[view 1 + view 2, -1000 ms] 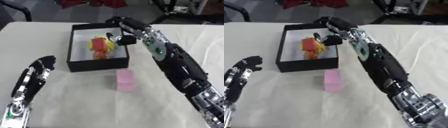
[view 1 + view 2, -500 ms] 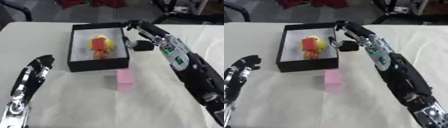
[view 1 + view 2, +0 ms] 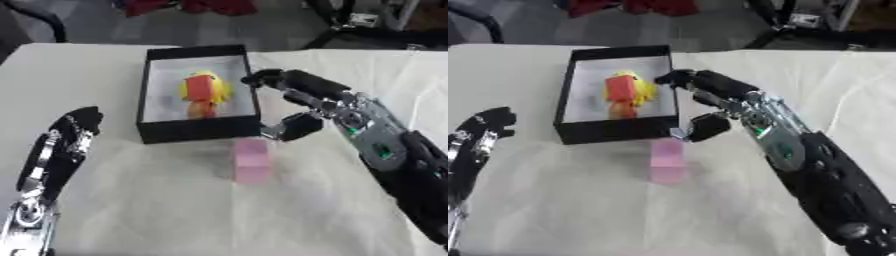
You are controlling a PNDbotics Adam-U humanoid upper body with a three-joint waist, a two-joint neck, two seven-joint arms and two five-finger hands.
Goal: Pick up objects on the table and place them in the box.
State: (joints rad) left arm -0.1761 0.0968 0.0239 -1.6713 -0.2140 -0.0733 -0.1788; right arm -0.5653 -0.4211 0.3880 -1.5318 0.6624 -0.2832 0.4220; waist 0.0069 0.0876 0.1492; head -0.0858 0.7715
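Right hand (image 3: 293,102) open, empty, beside box (image 3: 197,131) right wall, above pink block (image 3: 252,159) on surface (image 3: 175,200). Yellow-red toy (image 3: 204,92) in box. Left hand (image 3: 66,142) idle, open, lower left.

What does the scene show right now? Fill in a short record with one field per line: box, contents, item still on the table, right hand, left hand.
box: black box, open top, on the white table
contents: yellow and red toys
item still on table: pink block, just in front of the box, outside it
right hand: right hand beside the box's right wall, fingers spread, empty
left hand: left hand idle at lower left, holding nothing
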